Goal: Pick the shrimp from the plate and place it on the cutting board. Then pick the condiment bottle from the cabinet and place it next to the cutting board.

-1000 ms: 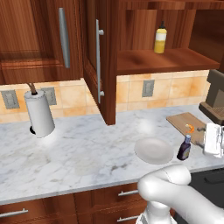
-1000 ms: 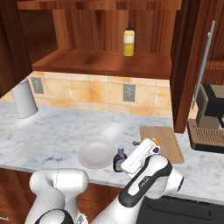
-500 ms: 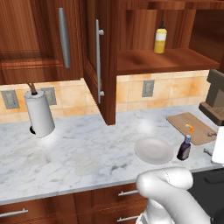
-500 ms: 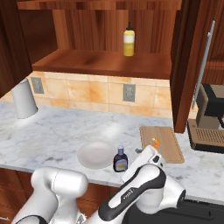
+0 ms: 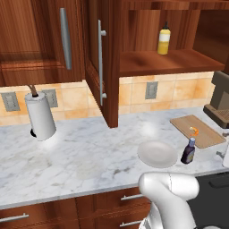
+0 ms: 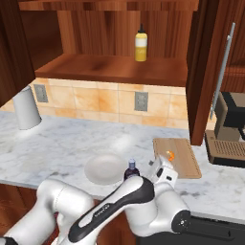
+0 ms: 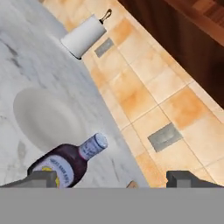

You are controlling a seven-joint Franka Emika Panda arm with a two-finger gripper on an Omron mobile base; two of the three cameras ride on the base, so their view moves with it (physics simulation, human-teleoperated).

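The small orange shrimp (image 5: 193, 130) lies on the wooden cutting board (image 5: 201, 132), also seen as shrimp (image 6: 169, 155) on board (image 6: 184, 160). The dark condiment bottle (image 5: 188, 152) stands upright on the counter between the bare white plate (image 5: 156, 153) and the board, and nothing holds it. My gripper (image 7: 114, 179) is open, its tips wide apart, with the bottle (image 7: 70, 162) just beyond its left tip. From the right base the gripper (image 6: 161, 168) hovers low beside the bottle (image 6: 131, 170), over the board's near corner. The cabinet (image 5: 165, 60) stands open above.
A yellow squeeze bottle (image 5: 164, 39) stands on the cabinet shelf. The open cabinet door (image 5: 105, 67) juts out over the counter. A paper towel roll (image 5: 40, 116) stands at the left, and a coffee machine (image 6: 229, 129) at the right behind the board.
My hand has drawn back from the bottle, lower and toward the counter's front right. The bottle stays standing where it was; the shrimp and plate have not moved.
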